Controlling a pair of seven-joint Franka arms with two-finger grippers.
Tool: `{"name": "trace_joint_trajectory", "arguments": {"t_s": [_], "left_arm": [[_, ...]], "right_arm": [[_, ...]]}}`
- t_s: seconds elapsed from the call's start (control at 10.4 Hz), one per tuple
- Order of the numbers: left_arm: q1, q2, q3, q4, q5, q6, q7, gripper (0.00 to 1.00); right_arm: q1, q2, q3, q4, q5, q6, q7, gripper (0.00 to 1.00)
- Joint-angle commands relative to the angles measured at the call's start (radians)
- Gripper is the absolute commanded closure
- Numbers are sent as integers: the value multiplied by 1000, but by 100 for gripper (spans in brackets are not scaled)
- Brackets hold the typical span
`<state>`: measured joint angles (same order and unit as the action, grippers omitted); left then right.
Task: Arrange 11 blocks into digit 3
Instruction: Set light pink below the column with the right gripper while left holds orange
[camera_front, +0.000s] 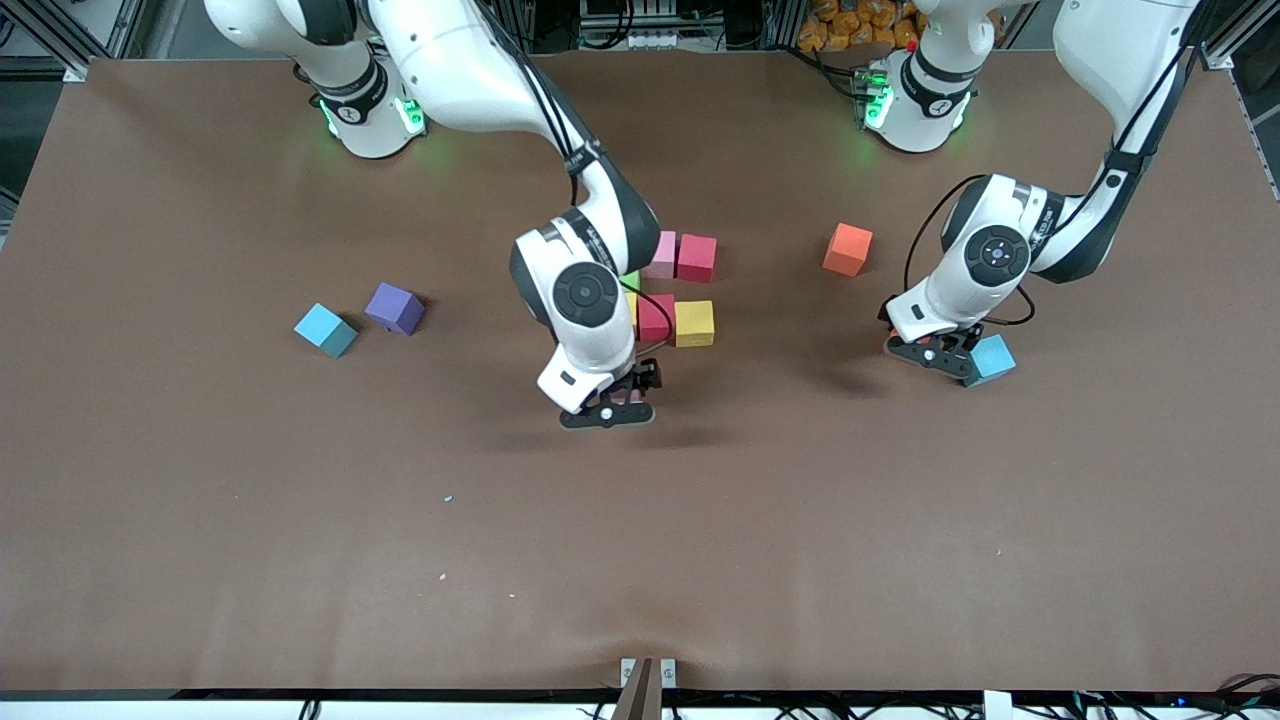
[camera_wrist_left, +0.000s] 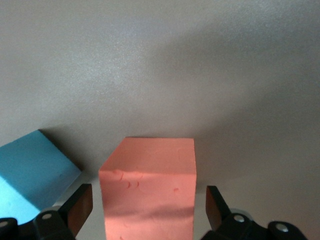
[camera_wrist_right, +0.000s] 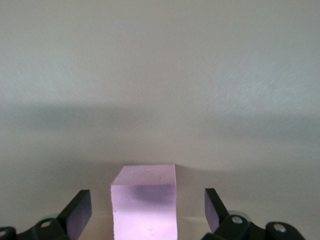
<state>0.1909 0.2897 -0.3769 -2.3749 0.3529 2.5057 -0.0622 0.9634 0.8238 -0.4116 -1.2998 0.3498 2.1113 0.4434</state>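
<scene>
Your right gripper (camera_wrist_right: 147, 212) released around a pink block (camera_wrist_right: 145, 207) hidden from the front, left gripper (camera_wrist_left: 147, 210) open astride a salmon-pink block (camera_wrist_left: 147, 190), two blue cubes (camera_front: 325, 329) on the table (camera_front: 200, 500).

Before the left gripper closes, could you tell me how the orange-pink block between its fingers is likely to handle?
The block looks like matte foam with small surface dents, so probably light and slightly squashy. Its flat faces suggest it will slide, not roll, and grip without slipping.
</scene>
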Motion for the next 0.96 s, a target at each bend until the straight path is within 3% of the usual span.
{"name": "trace_joint_trajectory", "arguments": {"t_s": [0.0, 0.1, 0.29, 0.58, 0.87], "left_arm": [[24, 0, -10, -6, 23, 21, 9, 0], [25, -6, -10, -16, 24, 21, 12, 11], [28, -10, -7, -21, 24, 19, 22, 45], [58, -1, -8, 6, 24, 16, 21, 61], [12, 37, -11, 115, 23, 4, -8, 63]], "right_arm": [[6, -51, -33, -35, -14, -31, 3, 0], [6, -49, -61, -36, -14, -87, 3, 0], [3, -49, -120, -67, -14, -132, 2, 0], [-23, -48, -197, -122, -14, -128, 2, 0], [-35, -49, -277, -157, -9, -145, -2, 0]]}}
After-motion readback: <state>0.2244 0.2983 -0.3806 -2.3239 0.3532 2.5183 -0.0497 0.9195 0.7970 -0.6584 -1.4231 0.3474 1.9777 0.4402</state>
